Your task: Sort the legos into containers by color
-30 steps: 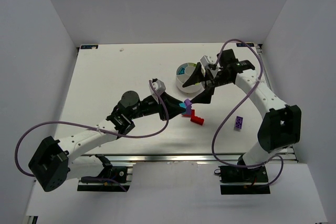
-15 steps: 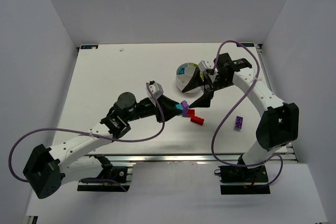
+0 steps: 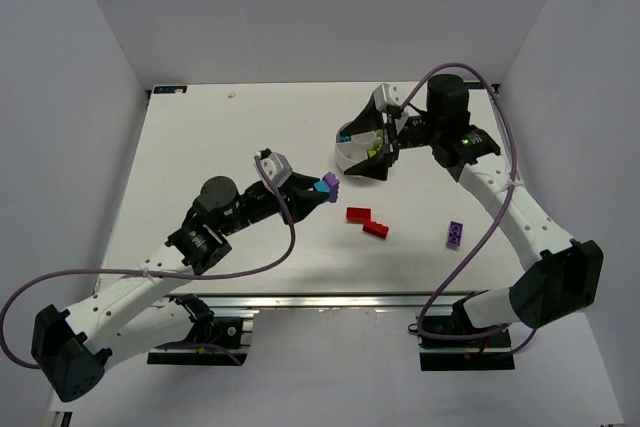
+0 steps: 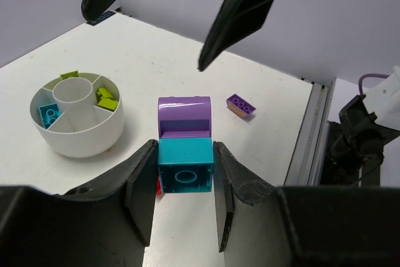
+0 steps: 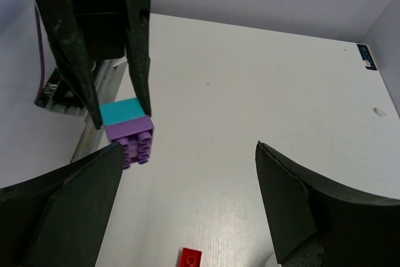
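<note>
Clamping the cyan lego (image 4: 184, 170) by its flat sides in the left gripper (image 4: 184, 176), held it aloft over the table's (image 3: 200, 127) centre, purple lego (image 4: 184, 117) snapped on. Showed right gripper (image 3: 372, 152) wide apart by the dish (image 4: 81, 139). Judged light, rigid, slick; best taken on flat faces.

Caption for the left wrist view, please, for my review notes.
Left gripper shut on a cyan lego joined to a purple lego, white dish at left, open right gripper beyond.
</note>
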